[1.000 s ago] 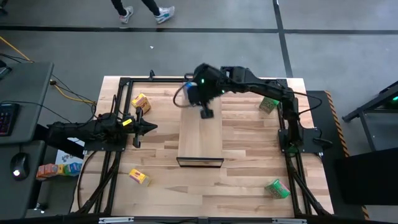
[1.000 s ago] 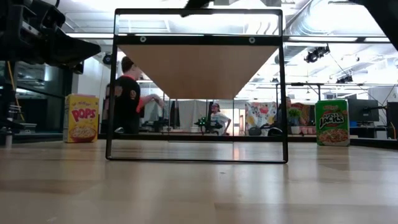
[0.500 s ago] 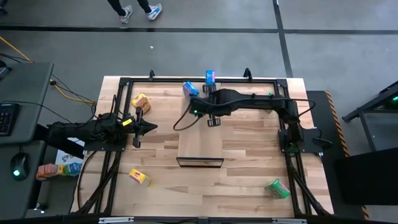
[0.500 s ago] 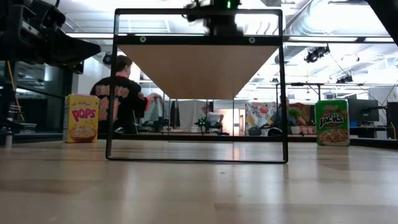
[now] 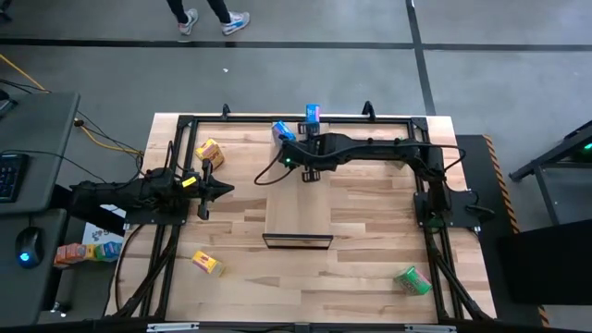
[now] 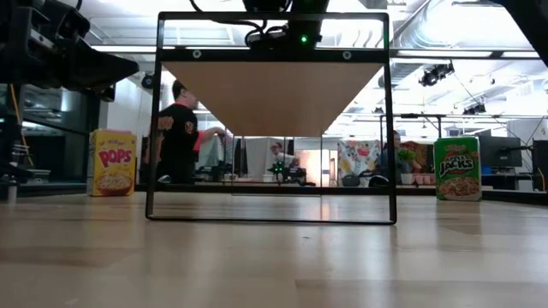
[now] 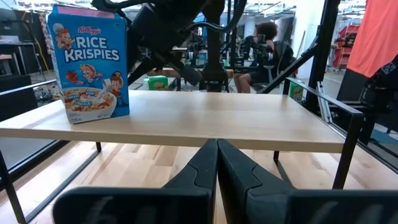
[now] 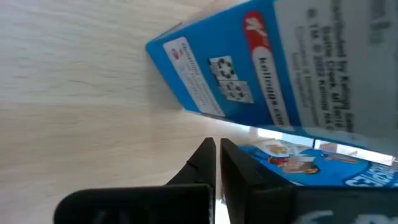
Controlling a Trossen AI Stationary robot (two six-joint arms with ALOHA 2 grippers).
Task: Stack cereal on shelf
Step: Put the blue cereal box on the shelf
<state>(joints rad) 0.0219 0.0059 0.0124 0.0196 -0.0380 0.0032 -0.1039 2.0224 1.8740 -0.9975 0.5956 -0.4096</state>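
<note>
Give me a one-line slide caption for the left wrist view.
Shut left gripper faces the shelf, where a blue Rice Krispies box stands upright.

We see a butcher-block table [image 5: 370,208] with a black frame [image 5: 185,129] along its edges, and a walking person's sneakers [image 5: 215,22] on the grey floor beyond it. Beside the table we spot a desk with a keyboard [image 5: 7,176] and a mouse [image 5: 30,246]. Looking level across the table, we see a person in a dark shirt [image 6: 180,133] standing in the room behind

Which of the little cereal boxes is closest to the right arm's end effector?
The blue box on the shelf, right beside the end effector; the yellow and green boxes lie far off.
</note>
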